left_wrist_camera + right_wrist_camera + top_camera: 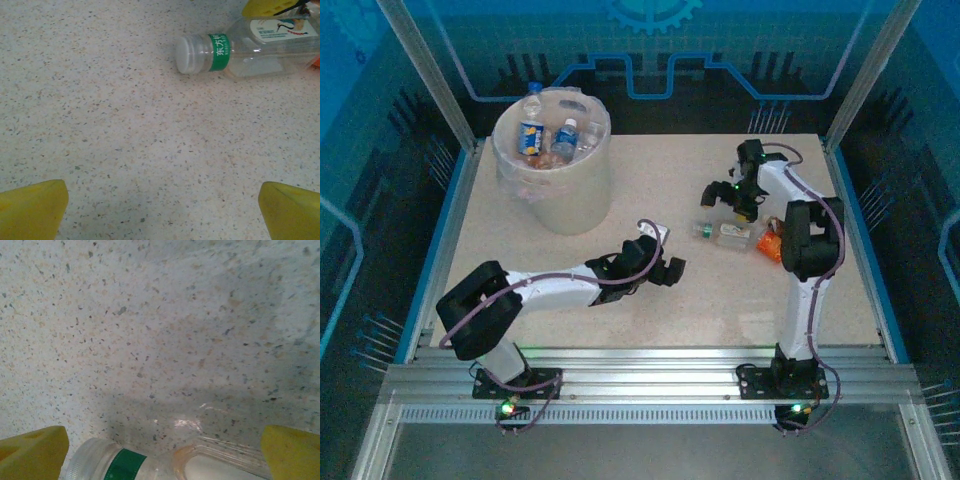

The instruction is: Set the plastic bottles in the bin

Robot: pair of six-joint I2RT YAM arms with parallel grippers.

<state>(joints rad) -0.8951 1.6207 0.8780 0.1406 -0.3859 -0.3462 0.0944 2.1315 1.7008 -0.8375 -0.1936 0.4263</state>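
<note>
A clear plastic bottle (725, 234) with a green neck band lies on its side on the speckled table, right of centre. My right gripper (727, 203) hangs open just behind and above it. In the right wrist view the bottle's (150, 465) cap and neck lie at the bottom edge, between the yellow fingertips (32, 452), with no contact visible. My left gripper (670, 270) stands open low over bare table to the bottle's left, and the bottle (240, 50) shows ahead of its fingertips (32, 210). The bin (560, 205) at the back left holds several bottles (531, 135).
An orange item (770, 243) lies just right of the clear bottle, partly hidden by the right arm. Metal frame posts and blue walls edge the table. The right gripper's yellow finger (272, 7) shows above the bottle in the left wrist view.
</note>
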